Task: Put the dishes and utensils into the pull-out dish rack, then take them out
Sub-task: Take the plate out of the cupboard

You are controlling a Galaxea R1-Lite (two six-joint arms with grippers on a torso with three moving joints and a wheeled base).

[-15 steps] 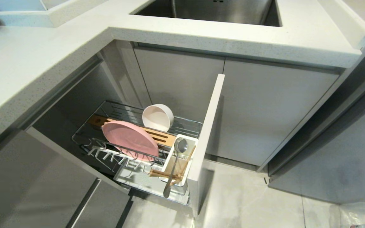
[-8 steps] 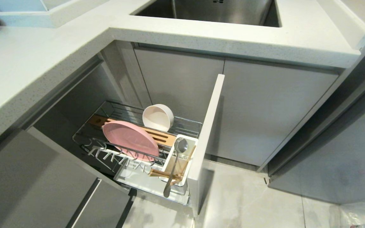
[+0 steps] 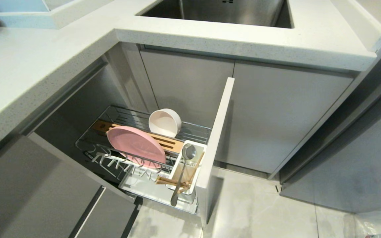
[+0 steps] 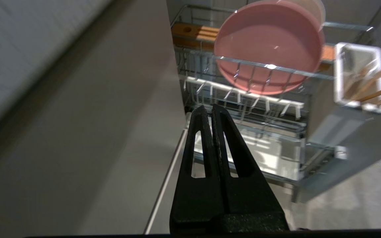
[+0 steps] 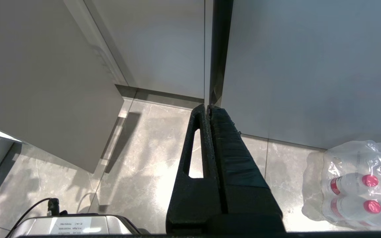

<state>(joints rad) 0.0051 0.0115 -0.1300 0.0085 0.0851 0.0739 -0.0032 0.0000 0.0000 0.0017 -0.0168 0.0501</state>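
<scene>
Cream bowl (image 3: 165, 123) on edge at rack (image 3: 197, 130) far side; spoon (image 3: 181, 175), chopsticks (image 3: 171, 181) in white cup (image 3: 177, 165). Left tool (image 4: 212, 114) shut, empty (right tool (image 5: 209, 112) too, parked over floor). Next: open before reaching for bowl rim, avoid pink plate (image 3: 136, 145).

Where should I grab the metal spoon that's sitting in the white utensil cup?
Probably the spoon by its handle end, from the front: the handle sticks out low over the cup's edge, clear, while its bowl leans inside beside the chopsticks.
</scene>
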